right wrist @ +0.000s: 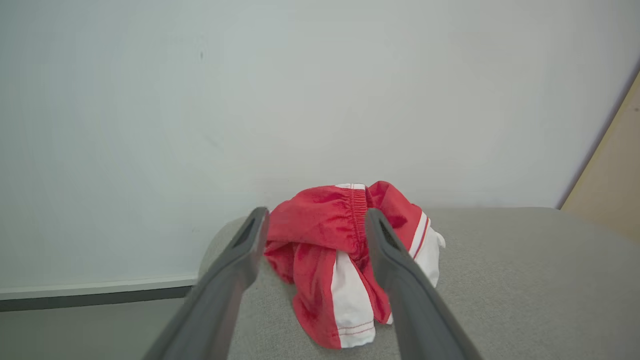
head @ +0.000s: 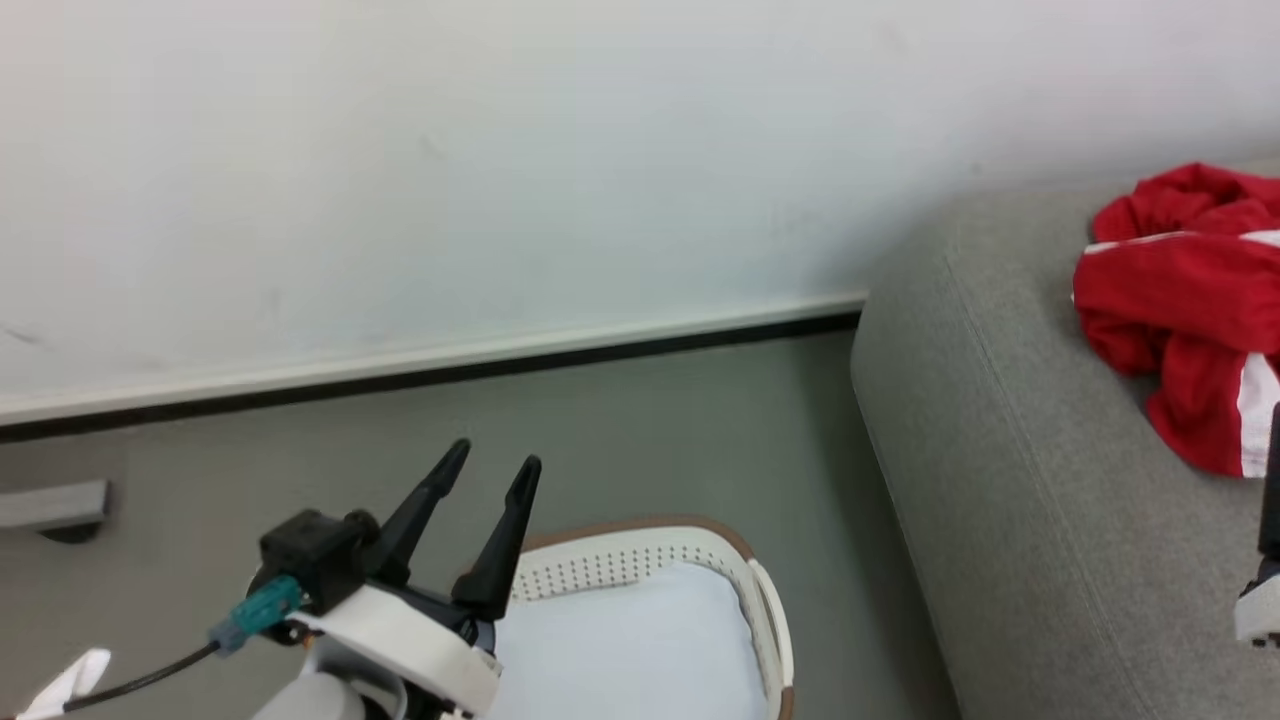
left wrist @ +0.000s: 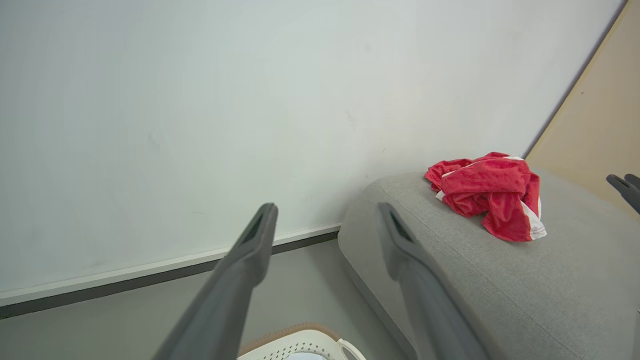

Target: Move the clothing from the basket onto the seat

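Nearest in the head view: left gripper (head: 496,455), raised in front of the left rim of the basket (head: 640,527), 2 dark fingers spread apart, gripping nothing. Inside the basket, pale cloth (head: 630,640). Between the basket's right handle and the rounded left edge of the seat (head: 1000,450), a strip of bare grey floor (head: 650,420); more open floor beyond the basket, up to the skirting board (head: 450,360).

Right gripper (right wrist: 316,215): 2 fingers likewise wide apart and empty, poised over the seat, short of the clothing (right wrist: 305,270). Clothing crumpled in a heap on top of the seat, toward its left end and close to the wall (head: 500,150), touching neither gripper. Free upholstery all round the heap, widest to the right in both wrist views.

Seat top flat, grey, textured, rounded at the edges. Wall plain and pale, white skirting with a dark line at its foot. Far right in the wrist views, a slanting tan panel (left wrist: 600,125).

In the head view, clothing cut by the right edge; beside it just a dark sliver and pale housing of the right gripper. Near half of the basket cut by the bottom edge. Far left, a grey fitting (head: 50,505) low against the wall, too cropped to identify.
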Robot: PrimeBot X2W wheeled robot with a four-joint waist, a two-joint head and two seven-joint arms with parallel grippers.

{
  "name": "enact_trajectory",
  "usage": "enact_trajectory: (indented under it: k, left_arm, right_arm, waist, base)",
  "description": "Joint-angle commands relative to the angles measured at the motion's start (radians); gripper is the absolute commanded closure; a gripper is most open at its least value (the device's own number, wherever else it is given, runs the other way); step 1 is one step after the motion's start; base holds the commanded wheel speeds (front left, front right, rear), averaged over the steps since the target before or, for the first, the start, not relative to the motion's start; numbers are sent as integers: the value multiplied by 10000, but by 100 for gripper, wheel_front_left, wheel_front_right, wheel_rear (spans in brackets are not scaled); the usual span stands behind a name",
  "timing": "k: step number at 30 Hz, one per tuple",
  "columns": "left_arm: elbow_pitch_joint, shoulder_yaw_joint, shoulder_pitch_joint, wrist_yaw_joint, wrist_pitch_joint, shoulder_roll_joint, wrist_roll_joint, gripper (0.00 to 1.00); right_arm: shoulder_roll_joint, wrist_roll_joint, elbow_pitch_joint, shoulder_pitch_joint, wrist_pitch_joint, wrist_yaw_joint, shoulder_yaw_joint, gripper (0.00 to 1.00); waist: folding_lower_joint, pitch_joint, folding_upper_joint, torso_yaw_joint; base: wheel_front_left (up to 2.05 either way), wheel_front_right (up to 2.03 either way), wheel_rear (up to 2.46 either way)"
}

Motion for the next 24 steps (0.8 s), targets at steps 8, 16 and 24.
enact_trajectory:
  k: [8, 16, 24]
  left_arm:
    - [19, 1550, 1734, 46, -14, -433, 593, 0]
    - [49, 3240, 3051, -87, -18, -918, 1761, 0]
    - [307, 4714, 3845, -686, -17, -1879, 2863, 0]
  right_arm:
    - [520, 268, -1148, 1526, 47, -25, 681, 0]
    - [931, -21, -1520, 2462, -31, -25, 1602, 0]
    - [1492, -227, -1547, 3155, -83, -25, 1888, 0]
  waist:
    - [3, -1179, 0, 798]
    - [3, -1446, 0, 1138]
    - [3, -1593, 0, 1289]
  base:
    - [0, 0, 0]
    - [0, 0, 0]
    - [0, 0, 0]
